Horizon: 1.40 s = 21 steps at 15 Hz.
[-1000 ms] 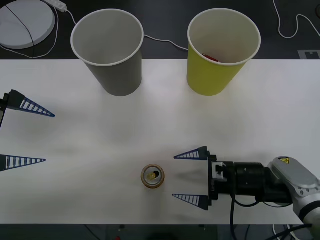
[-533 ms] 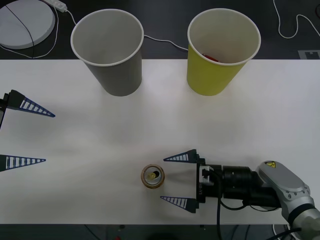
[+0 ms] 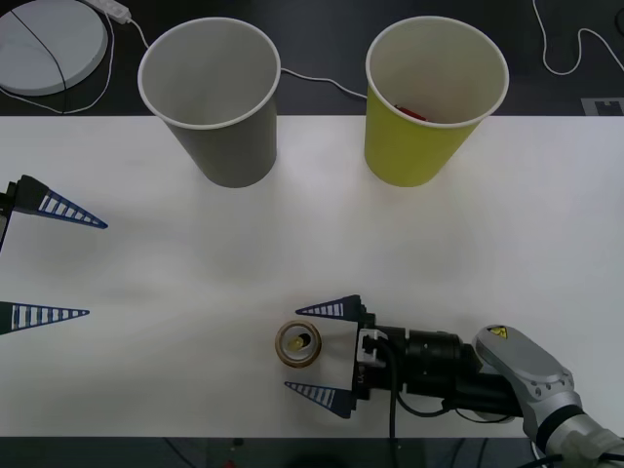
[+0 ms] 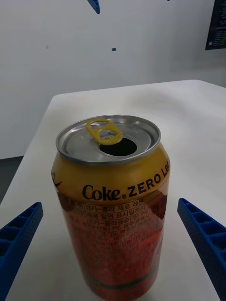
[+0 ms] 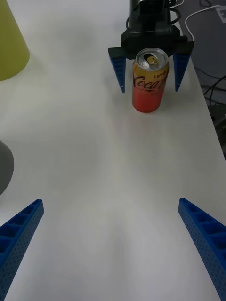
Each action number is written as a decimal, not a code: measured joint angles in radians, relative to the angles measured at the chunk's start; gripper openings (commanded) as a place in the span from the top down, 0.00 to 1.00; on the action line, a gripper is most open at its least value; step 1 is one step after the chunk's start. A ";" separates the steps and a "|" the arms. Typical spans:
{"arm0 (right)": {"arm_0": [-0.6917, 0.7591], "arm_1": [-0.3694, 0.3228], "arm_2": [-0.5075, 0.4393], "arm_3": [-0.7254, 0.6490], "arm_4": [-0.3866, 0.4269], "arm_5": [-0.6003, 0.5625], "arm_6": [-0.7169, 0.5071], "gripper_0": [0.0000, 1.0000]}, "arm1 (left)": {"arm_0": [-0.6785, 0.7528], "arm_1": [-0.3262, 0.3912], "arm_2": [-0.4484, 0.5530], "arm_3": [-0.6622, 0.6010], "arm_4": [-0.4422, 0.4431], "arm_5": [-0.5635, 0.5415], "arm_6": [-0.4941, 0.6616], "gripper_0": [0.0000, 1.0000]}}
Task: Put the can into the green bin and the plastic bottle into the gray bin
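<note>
The can (image 3: pixel 298 344) stands upright near the table's front edge, orange-gold with a silver top. My right gripper (image 3: pixel 291 349) is open, with one blue finger on each side of the can and a gap on both sides. The right wrist view has the can (image 4: pixel 113 202) close up between the two fingers (image 4: pixel 19 240). In the left wrist view the can (image 5: pixel 149 80) stands between the right gripper's fingers (image 5: pixel 118 66). My left gripper (image 3: pixel 97 269) stays open at the table's left edge. The gray bin (image 3: pixel 219 127) and the green bin (image 3: pixel 429 136) stand upright at the back. The plastic bottle is out of view.
A small red thing (image 3: pixel 409 114) lies inside the green bin. A white round disc (image 3: pixel 49 39) and white cables (image 3: pixel 322 83) lie on the dark surface behind the table. The table's front edge (image 3: pixel 195 436) runs just below the can.
My right gripper has slid left along the table until its open fingers flank the can. The can, both bins and the left arm have not moved.
</note>
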 measured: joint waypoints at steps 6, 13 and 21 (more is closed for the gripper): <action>0.000 0.028 0.047 0.000 -0.039 0.075 0.029 0.00 | 0.000 0.000 0.000 0.000 0.000 0.000 0.000 0.00; -0.004 0.030 0.063 0.000 -0.059 0.089 0.067 1.00 | 0.000 0.000 0.000 0.000 0.000 0.000 0.000 0.00; -0.008 -0.019 0.060 -0.056 -0.059 0.089 0.031 1.00 | 0.000 0.000 0.000 0.000 0.000 0.000 0.000 0.00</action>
